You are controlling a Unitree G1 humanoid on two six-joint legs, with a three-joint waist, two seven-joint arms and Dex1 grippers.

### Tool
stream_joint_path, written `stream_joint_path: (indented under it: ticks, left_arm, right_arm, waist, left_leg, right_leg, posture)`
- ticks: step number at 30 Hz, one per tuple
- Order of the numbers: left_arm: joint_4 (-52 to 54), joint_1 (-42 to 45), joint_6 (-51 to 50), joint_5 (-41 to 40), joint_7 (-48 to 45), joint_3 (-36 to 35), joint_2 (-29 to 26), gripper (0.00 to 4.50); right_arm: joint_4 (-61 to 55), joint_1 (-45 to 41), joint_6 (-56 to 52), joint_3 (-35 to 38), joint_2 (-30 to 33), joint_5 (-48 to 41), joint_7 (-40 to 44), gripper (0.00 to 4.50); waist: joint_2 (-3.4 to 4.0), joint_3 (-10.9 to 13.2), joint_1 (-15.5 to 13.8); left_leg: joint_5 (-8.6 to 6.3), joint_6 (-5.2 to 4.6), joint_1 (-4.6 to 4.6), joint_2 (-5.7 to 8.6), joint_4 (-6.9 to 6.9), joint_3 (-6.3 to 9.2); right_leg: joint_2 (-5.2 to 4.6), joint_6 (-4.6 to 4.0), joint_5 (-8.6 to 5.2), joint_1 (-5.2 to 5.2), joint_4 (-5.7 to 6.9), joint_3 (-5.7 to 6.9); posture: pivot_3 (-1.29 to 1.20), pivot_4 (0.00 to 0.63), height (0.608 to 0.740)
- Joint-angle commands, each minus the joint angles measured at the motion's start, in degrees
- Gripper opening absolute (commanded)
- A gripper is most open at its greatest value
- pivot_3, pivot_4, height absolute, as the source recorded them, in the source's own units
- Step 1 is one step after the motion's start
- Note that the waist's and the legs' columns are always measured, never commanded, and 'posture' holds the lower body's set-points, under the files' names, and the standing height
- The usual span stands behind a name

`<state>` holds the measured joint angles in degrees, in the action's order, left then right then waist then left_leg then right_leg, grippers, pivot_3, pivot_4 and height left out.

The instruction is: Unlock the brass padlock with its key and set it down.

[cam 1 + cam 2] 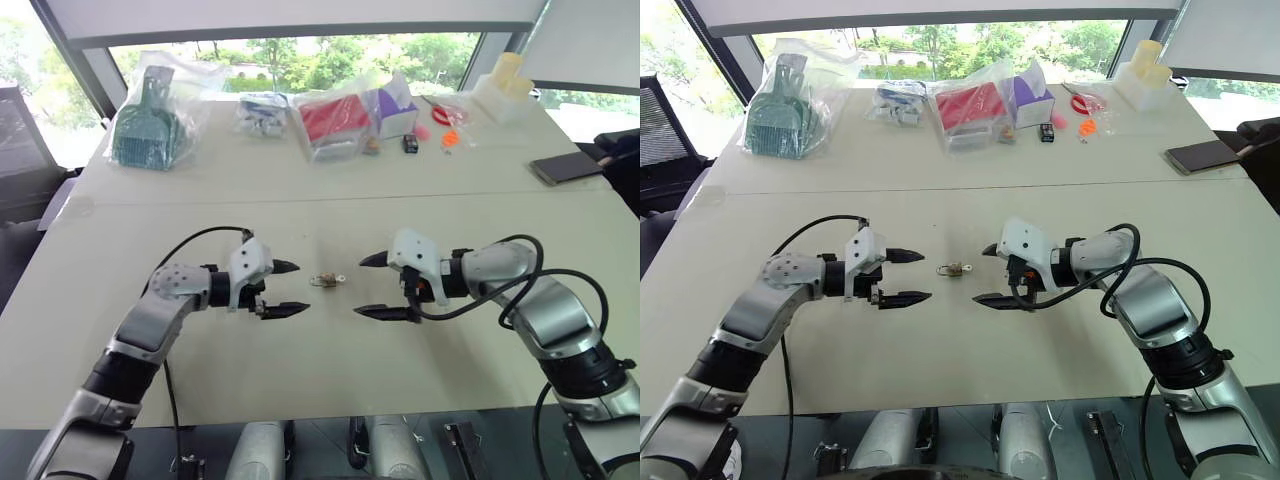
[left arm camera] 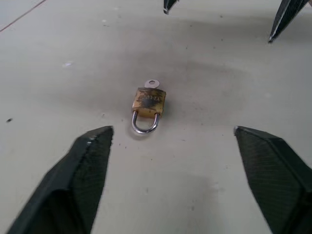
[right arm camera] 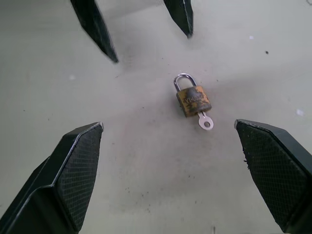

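The brass padlock (image 2: 148, 103), mid-frame on the tabletop (image 1: 300, 350) with its key (image 2: 151, 84) in, looks tiny, hard and slippery, so pinch its gold body; both pincers, left pincer (image 1: 288, 288) and right pincer (image 1: 368, 286), gape wide and hold nothing.

Brass padlock (image 2: 147, 103) is mottled gold (silver shackle), key (image 2: 151, 84) silvery, table (image 2: 204, 161) pale beige.
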<state>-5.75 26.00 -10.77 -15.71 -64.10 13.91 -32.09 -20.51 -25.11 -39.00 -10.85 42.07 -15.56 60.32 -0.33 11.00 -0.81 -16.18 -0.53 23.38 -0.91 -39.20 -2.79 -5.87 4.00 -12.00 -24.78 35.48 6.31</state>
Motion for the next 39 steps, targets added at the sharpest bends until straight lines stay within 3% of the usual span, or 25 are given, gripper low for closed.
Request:
stream_joint_path:
  ticks: [1, 13, 16, 20, 23, 24, 28, 33, 39]
  left_arm:
    - [-6.6, 3.7, 6.1, 2.4, -3.3, 1.6, 2.4, 4.47]
    - [-31.5, 14.2, 21.4, 11.5, -3.4, 4.0, 12.4, 4.47]
    - [-35.7, 15.0, 26.9, 15.9, -1.8, 5.7, 12.8, 3.68]
    - [-37.8, 15.3, 29.3, 16.9, -1.8, 5.8, 12.7, 1.99]
    - [-37.9, 15.3, 29.3, 16.9, -2.3, 5.5, 11.9, 0.95]
    - [-37.9, 15.3, 29.3, 16.9, -2.5, 5.3, 11.5, 0.78]
    - [-38.0, 15.9, 28.5, 16.1, -2.7, 4.1, 9.9, 0.79]
    - [-34.9, 19.3, 21.3, 10.9, -4.6, -0.1, 8.6, 0.79]
    - [-28.9, 21.4, 13.2, 7.3, -7.0, -3.4, 7.9, 0.79]
  right_arm:
    - [-5.9, 1.6, -3.0, 3.0, 0.4, -2.3, -3.0, 4.50]
    - [-12.0, 5.8, -7.1, 4.9, 1.1, -4.2, -9.5, 4.50]
    - [-12.2, 6.0, -6.8, 4.6, 1.5, -4.1, -10.2, 4.50]
    - [-11.8, 5.6, -6.2, 4.1, 1.9, -4.2, -10.6, 4.50]
    - [-10.9, 5.0, -4.8, 3.2, 2.0, -3.4, -10.5, 4.50]
    - [-10.3, 4.7, -3.6, 2.7, 2.0, -2.6, -10.6, 4.50]
    - [-5.1, 1.9, 4.9, -1.0, 1.0, 4.3, -13.0, 4.50]
    - [5.2, -2.0, 26.4, -9.0, 0.3, 21.0, -18.7, 4.50]
    - [13.3, -6.0, 40.0, -12.0, -4.1, 30.3, -23.6, 4.50]
  waist:
    - [0.00, 0.0, 0.0]
    - [-0.05, 0.0, 0.0]
    - [-0.10, -0.1, -0.3]
    - [-0.16, -0.2, -0.5]
    - [-0.16, -0.2, -0.5]
    - [-0.16, -0.2, -0.4]
    - [-0.18, -0.2, 0.1]
    - [-0.19, -0.2, 0.5]
    - [-0.20, -0.2, 0.0]
  left_leg:
    - [0.00, 0.00, 0.00, 0.00, 0.00, 0.01]
    - [0.00, -0.02, 0.02, 0.02, -0.03, 0.03]
    - [0.00, -0.02, -0.01, 0.02, -0.06, 0.05]
    - [0.00, -0.03, -0.18, -0.05, -0.13, 0.22]
    - [0.01, -0.03, -0.19, -0.07, -0.17, 0.25]
    - [0.01, -0.04, -0.19, -0.08, -0.17, 0.26]
    - [0.01, -0.04, -0.21, -0.08, -0.17, 0.25]
    - [0.01, -0.04, -0.19, -0.06, -0.17, 0.15]
    - [0.04, 0.00, 0.07, -0.02, -0.15, -0.01]
  right_leg:
    - [0.00, 0.00, 0.00, 0.00, 0.00, 0.00]
    - [-0.01, 0.02, 0.01, 0.00, -0.01, 0.00]
    - [-0.02, 0.05, 0.03, 0.07, -0.01, 0.01]
    - [-0.08, 0.06, 0.07, 0.28, -0.05, 0.00]
    - [-0.08, 0.00, 0.11, 0.28, -0.04, 0.00]
    - [-0.07, 0.00, 0.12, 0.28, -0.04, 0.00]
    - [-0.05, 0.01, 0.13, 0.28, 0.00, 0.00]
    - [0.05, -0.01, 0.14, 0.15, 0.07, 0.00]
    - [0.07, 0.00, 0.14, -0.12, 0.23, -0.01]
  posture:
    - [0.00, 0.150, 0.740]
    - [0.00, 0.150, 0.740]
    - [0.00, 0.150, 0.740]
    - [0.00, 0.150, 0.740]
    - [0.00, 0.150, 0.740]
    - [0.00, 0.150, 0.740]
    - [0.00, 0.150, 0.740]
    - [0.00, 0.150, 0.740]
    - [0.00, 0.150, 0.740]
